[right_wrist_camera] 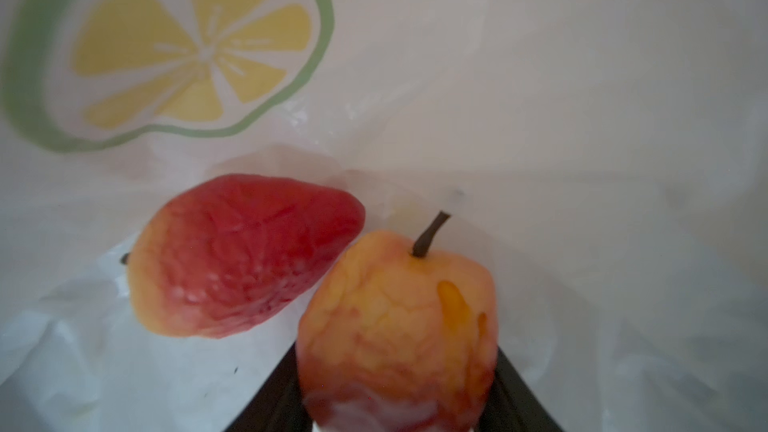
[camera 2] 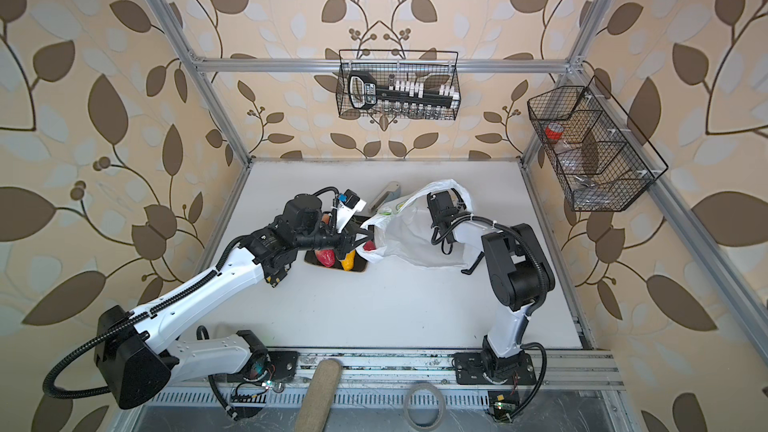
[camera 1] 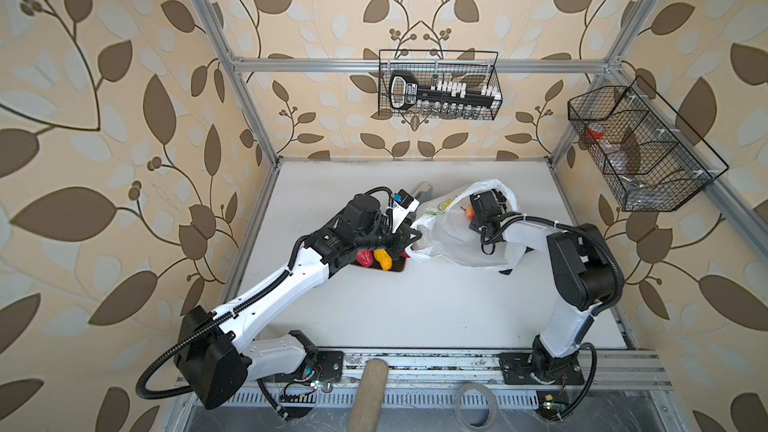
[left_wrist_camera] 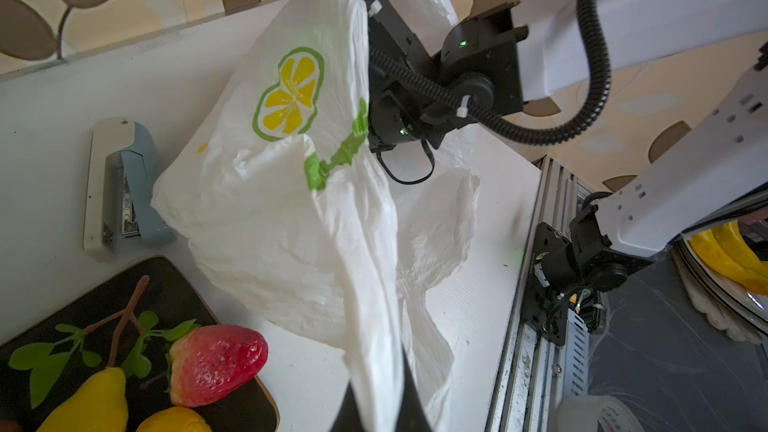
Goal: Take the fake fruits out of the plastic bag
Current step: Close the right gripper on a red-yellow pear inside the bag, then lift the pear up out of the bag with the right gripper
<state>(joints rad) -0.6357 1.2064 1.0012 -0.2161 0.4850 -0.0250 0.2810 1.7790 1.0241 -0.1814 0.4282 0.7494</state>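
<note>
Fake fruits (camera 1: pixel 469 212) inside the plastic bag (left_wrist_camera: pixel 291 218) come to two on my right wrist feed. One bagged strawberry (right_wrist_camera: pixel 245 255) lies on its side on the bag's floor, long axis running from pale blunt end to red tip, the tip aimed toward the stem of one apple (right_wrist_camera: pixel 399 317). That apple sits between the fingers of my right gripper (right_wrist_camera: pixel 395 392), stem pointing away from the wrist. The jaws flank it on both sides, but I cannot tell whether they have clamped it. My left gripper (left_wrist_camera: pixel 380 409) is pinched tight on the bag's edge, holding it up off the white table (left_wrist_camera: pixel 62 118), just beside the dark plate (left_wrist_camera: pixel 178 292). On the plate I count one plate strawberry (left_wrist_camera: pixel 216 367), one pear (left_wrist_camera: pixel 87 401) with its narrow end toward a leafy twig (left_wrist_camera: pixel 124 317), and one lemon (left_wrist_camera: pixel 174 419). A top view shows a second red fruit (camera 2: pixel 325 258) there. One stapler (left_wrist_camera: pixel 120 189) lies flat near the bag.
</note>
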